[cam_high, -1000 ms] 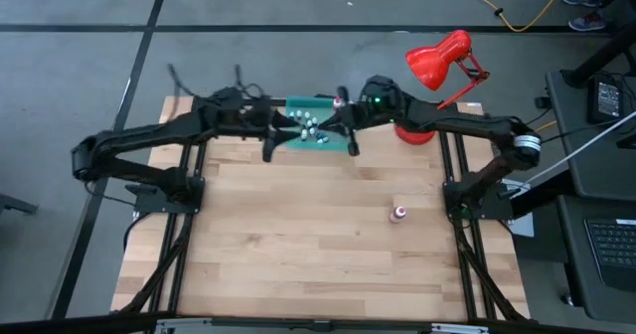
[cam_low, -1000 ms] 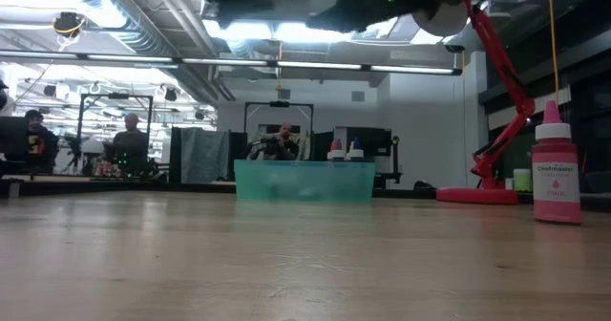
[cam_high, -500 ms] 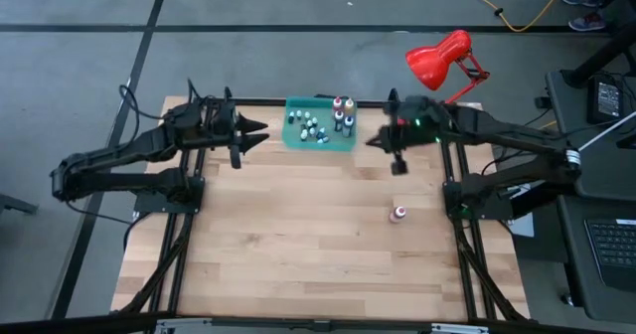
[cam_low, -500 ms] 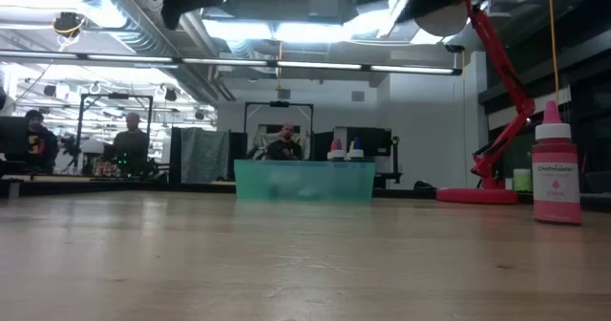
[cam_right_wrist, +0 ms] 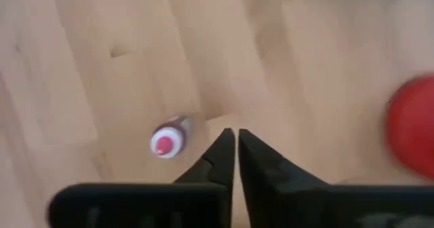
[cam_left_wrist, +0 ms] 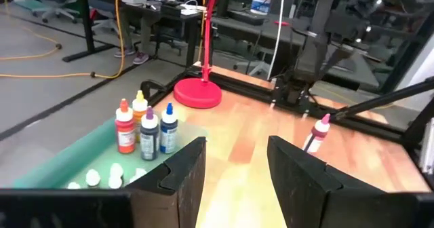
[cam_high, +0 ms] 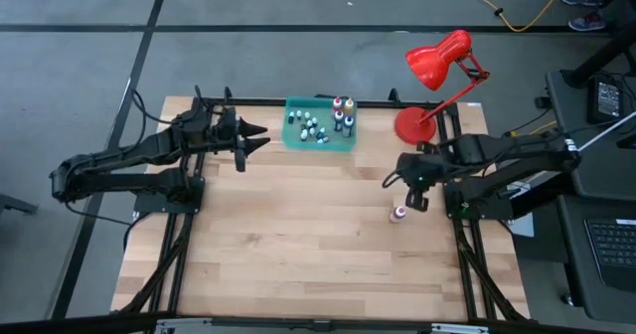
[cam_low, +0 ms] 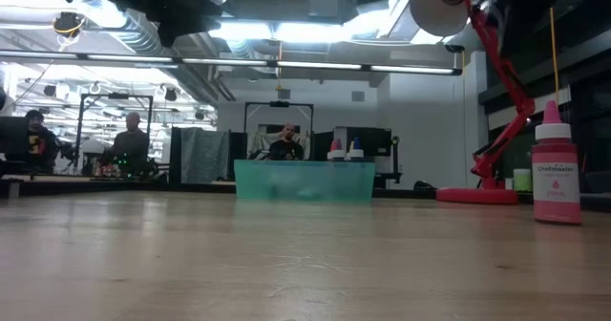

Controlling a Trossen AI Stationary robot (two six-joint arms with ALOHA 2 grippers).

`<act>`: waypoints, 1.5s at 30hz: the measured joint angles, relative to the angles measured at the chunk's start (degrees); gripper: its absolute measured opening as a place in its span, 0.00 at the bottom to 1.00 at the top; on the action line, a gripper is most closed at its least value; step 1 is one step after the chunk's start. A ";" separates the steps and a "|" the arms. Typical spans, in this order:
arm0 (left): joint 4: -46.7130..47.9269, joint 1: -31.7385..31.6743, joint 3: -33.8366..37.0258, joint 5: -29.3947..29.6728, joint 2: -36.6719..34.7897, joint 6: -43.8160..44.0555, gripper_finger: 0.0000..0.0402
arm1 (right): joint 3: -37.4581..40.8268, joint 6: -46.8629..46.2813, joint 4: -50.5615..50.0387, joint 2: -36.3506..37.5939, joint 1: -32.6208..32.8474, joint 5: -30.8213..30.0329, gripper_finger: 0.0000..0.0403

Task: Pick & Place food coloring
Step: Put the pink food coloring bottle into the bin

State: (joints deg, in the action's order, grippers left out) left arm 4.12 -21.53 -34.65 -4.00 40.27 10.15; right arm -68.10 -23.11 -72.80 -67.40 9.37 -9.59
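Bottles of food coloring (cam_high: 320,127) sit in a green tray (cam_high: 294,138) at the far edge of the bench (cam_high: 298,245): four taller ones with orange, red, purple and blue bodies stand in the tray's corner nearest the red desk lamp (cam_high: 435,64), and small whitish ones are scattered across the rest of the tray floor. One more, a pink bottle (cam_high: 399,214) with a pale cap, stands upright alone on the bare wood, well apart from the tray, on the lamp's side of it. The right gripper (cam_high: 417,197) hangs above the bench just beside this pink bottle, not touching it, fingers pressed together and holding nothing. The left gripper (cam_high: 250,140) hovers on the side of the tray away from the lamp, near it, pointing toward it, fingers parted and empty. Beyond the tray, people sit at desks in the room.
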 joint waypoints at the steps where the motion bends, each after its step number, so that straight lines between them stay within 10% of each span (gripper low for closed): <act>1: 0.01 -0.26 0.07 -0.01 0.02 -0.35 0.39 | 1.08 -2.03 0.65 0.05 0.03 1.08 0.07; 18: 1.07 -2.00 0.08 -5.06 0.15 0.18 0.39 | 22.48 -25.10 22.48 0.22 1.71 10.96 0.70; 45: 0.37 -2.00 0.06 -4.80 0.15 1.09 0.39 | 22.44 -24.08 32.79 -3.54 2.21 10.60 0.37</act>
State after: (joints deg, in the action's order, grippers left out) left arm 4.49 -23.53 -34.59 -8.80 40.42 11.25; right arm -45.66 -47.20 -40.01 -70.94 11.57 1.01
